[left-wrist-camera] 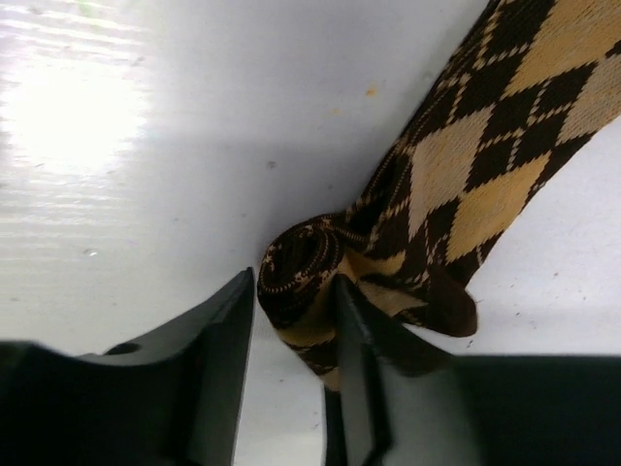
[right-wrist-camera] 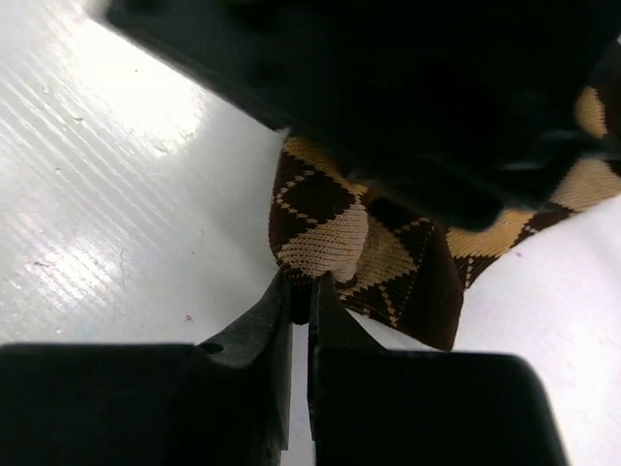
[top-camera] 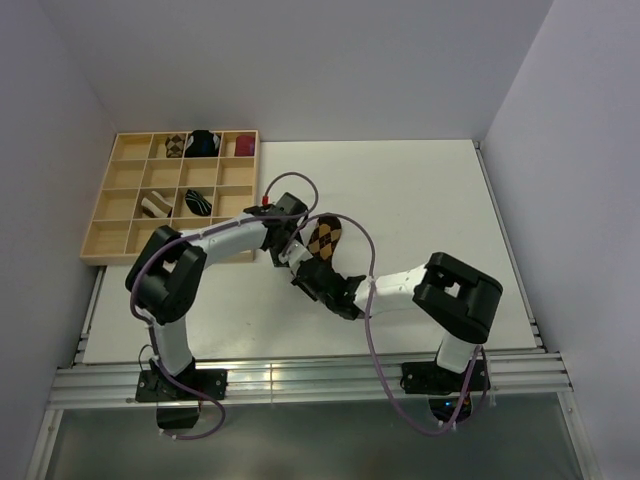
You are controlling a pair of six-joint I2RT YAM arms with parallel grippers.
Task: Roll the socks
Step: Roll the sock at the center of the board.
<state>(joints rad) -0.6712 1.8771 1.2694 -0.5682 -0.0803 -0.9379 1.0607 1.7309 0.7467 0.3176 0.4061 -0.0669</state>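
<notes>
A brown-and-tan argyle sock [top-camera: 326, 238] lies on the white table, one end wound into a tight roll [left-wrist-camera: 296, 267]. My left gripper [left-wrist-camera: 294, 291] straddles that roll with its jaws open; the right finger touches it and a thin gap shows beside the left finger. From the opposite side, my right gripper [right-wrist-camera: 300, 291] is shut on the sock [right-wrist-camera: 325, 228], pinching a fold at its edge. In the top view the left gripper [top-camera: 285, 252] and right gripper [top-camera: 308, 275] meet at the sock's near end. A brown-and-cream striped sock [top-camera: 155, 205] and a black white-striped sock [top-camera: 198, 203] sit in tray cells.
A wooden compartment tray [top-camera: 110, 235] stands at the table's far left. Its back row holds an argyle bundle [top-camera: 175, 146], a black-and-blue bundle [top-camera: 205, 142] and a small maroon bundle [top-camera: 245, 145]. The left arm's wrist [right-wrist-camera: 388, 87] hangs over the sock in the right wrist view.
</notes>
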